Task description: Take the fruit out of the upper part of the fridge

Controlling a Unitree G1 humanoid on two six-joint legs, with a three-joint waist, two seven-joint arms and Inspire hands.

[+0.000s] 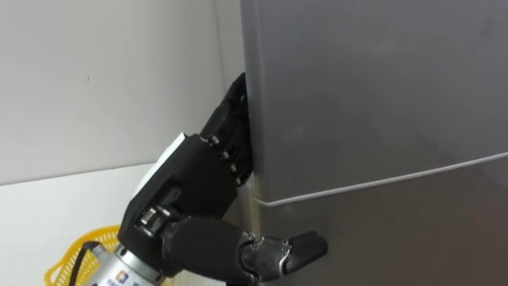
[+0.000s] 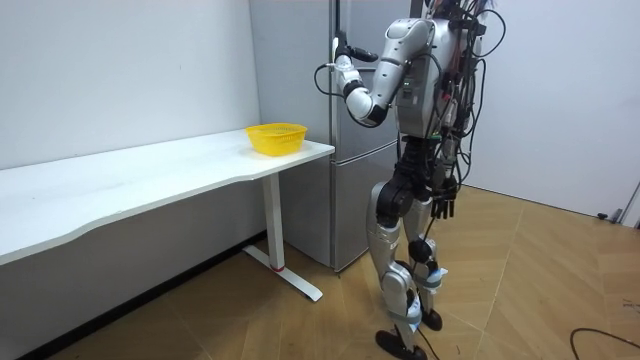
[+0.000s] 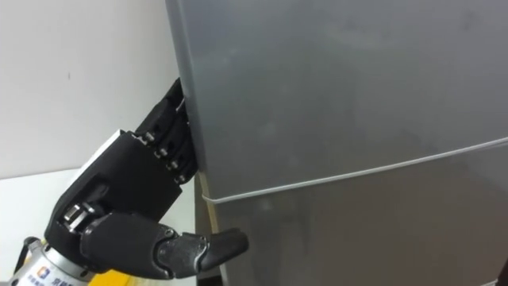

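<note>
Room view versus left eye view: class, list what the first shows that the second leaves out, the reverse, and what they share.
Room view: the robot standing before the fridge, its right hand hanging by its hip, the long white table and the wooden floor. Left eye view: the seam between the upper door and the lower door, close up. Shared: the left hand at the upper door's edge, and the yellow basket.
</note>
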